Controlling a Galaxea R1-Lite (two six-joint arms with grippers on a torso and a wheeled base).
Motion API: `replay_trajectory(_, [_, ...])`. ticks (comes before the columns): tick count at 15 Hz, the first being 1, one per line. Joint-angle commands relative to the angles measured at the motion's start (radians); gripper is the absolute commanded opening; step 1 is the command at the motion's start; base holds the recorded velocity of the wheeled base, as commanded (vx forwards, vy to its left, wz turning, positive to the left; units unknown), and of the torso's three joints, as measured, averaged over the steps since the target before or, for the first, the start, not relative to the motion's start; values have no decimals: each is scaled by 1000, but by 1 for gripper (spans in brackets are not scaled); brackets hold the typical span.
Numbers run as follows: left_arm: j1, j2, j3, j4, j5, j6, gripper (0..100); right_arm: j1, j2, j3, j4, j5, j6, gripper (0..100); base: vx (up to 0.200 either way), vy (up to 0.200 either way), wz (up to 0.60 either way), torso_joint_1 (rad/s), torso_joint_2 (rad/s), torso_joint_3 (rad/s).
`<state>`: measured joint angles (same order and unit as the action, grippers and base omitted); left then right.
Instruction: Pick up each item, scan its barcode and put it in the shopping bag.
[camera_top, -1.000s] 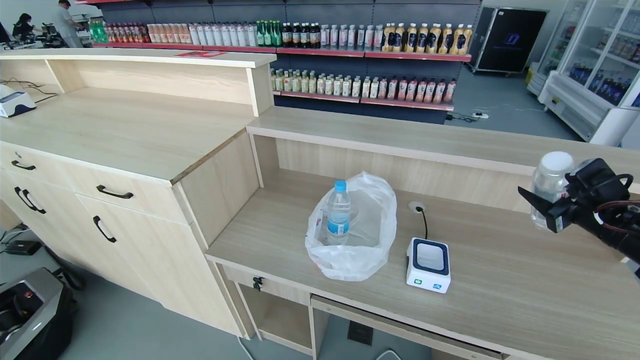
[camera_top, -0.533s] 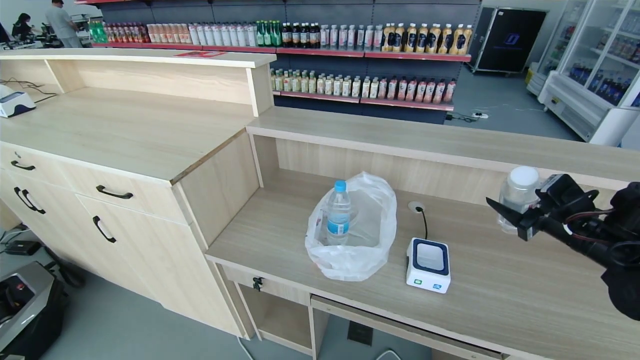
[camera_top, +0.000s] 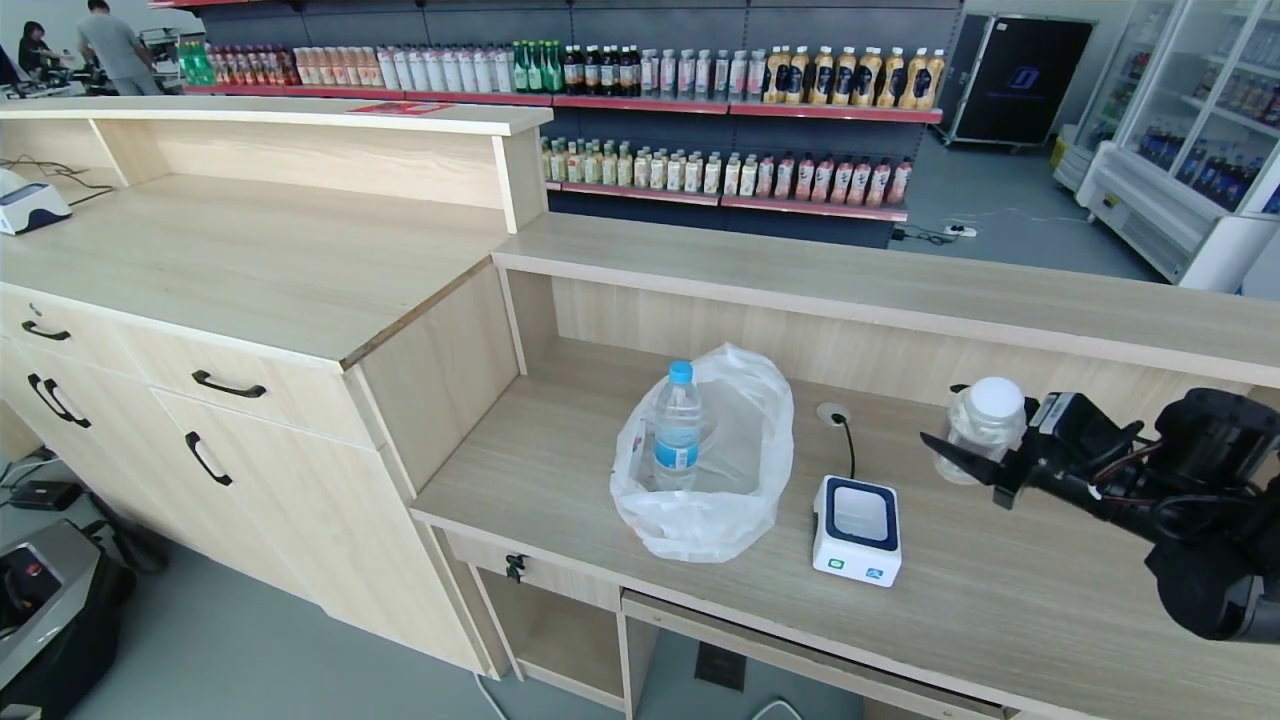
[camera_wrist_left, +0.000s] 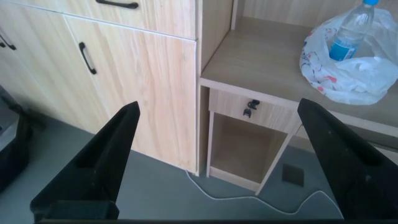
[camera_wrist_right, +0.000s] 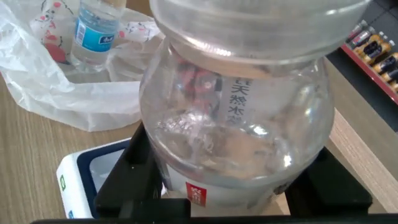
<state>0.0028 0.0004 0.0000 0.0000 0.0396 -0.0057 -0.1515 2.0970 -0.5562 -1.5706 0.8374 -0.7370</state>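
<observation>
Plainly, the right pincer (camera_top: 962, 425) is clenched on the clear bottle (camera_top: 980, 438), its black fingers (camera_top: 955, 452) clamped on the body below the white cap (camera_top: 995, 397); the bottle is upright and, as far as the head view tells, lifted off the counter (camera_top: 1010, 610). The left pincer (camera_wrist_left: 217, 168) hangs released with nothing between its fingers, high above the counter's level, well apart from the work.

In the head view the scanner (camera_top: 856, 528) sits on the counter at about 8 o'clock from the held bottle, near but not touching; its cable (camera_top: 849, 448) runs off at 12 o'clock; the shopping bag (camera_top: 712, 490) stands at 10 o'clock of the scanner, just beside it, mouth open, with a water bottle (camera_top: 677, 425) upright inside.

By my judgement the scan is the step in hand, and the first risk is a missed read; I cannot tell where the barcode lies, and if it faces away from the scanner's window, or a finger covers it, nothing will register. The bottle's wall looks smooth and rounded, so tilting it could let it slip or twist in the grip; coming in low could knock the scanner or snag the cable. At bagging, the limp film may fold under the bottle; a careless drop could topple the water bottle.
</observation>
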Motion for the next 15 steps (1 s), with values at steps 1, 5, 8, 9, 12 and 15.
replay_trajectory(1, [0, 0, 0, 0, 0, 0, 100, -2, 47, -11, 0, 29, -39, 0, 0, 0, 0, 0, 0, 0])
replay_trajectory(5, [0, 0, 0, 0, 0, 0, 100, 0, 86, -36, 0, 86, -124, 0, 0, 0, 0, 0, 0, 0])
replay_trajectory(8, [0, 0, 0, 0, 0, 0, 100, 0, 109, -59, 0, 86, -142, 0, 0, 0, 0, 0, 0, 0])
replay_trajectory(9, [0, 0, 0, 0, 0, 0, 100, 1, 118, -62, 0, 86, -143, 0, 0, 0, 0, 0, 0, 0])
replay_trajectory(12, [0, 0, 0, 0, 0, 0, 100, 20, 143, -74, 0, 86, -151, 0, 0, 0, 0, 0, 0, 0])
replay_trajectory(15, [0, 0, 0, 0, 0, 0, 100, 36, 178, -131, 0, 86, -160, 0, 0, 0, 0, 0, 0, 0])
